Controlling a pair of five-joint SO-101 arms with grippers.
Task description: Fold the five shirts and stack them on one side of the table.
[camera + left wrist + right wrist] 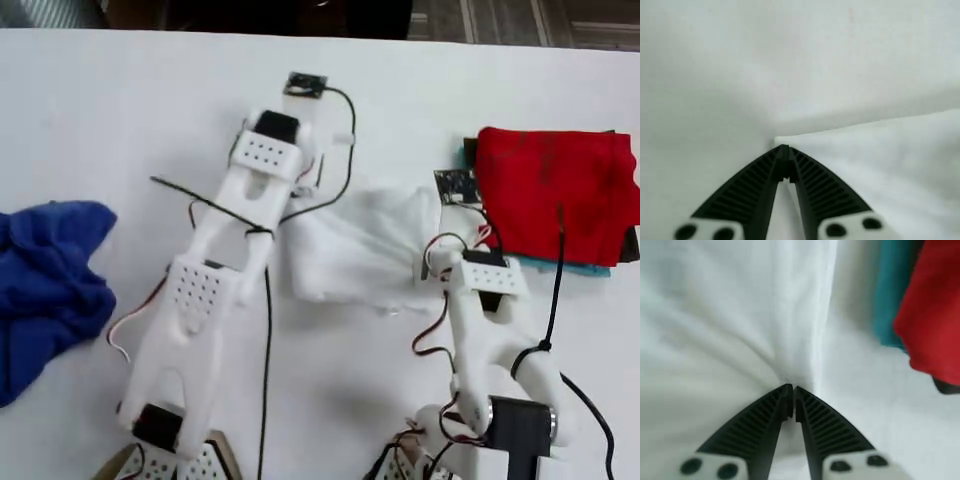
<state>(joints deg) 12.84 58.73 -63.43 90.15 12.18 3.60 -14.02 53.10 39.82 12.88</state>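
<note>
Counting outward from the arms' bases, there are five shirts and two grippers. Nearest is one blue shirt [50, 280], soft and scrunched into a lumpy heap, well apart from the others.

Next comes one white shirt [360, 245], soft and a bit wrinkly, lying in the middle of the smooth white table [120, 110]. Its long side runs across the table, from one arm to the other.

The left gripper [784, 151] has its black ribbed fingers [755, 190] pinched together on a pointy corner of the white shirt. The right gripper [792, 389] is pinched tight on a fold at the shirt's other end, near the pile.

Farthest is one pile of three folded shirts. A red shirt [555, 190] lies flat on top, with a teal shirt [570, 266] under it. A dark shirt [629, 245] is at the bottom, and only thin edges of the lower two peek out.
</note>
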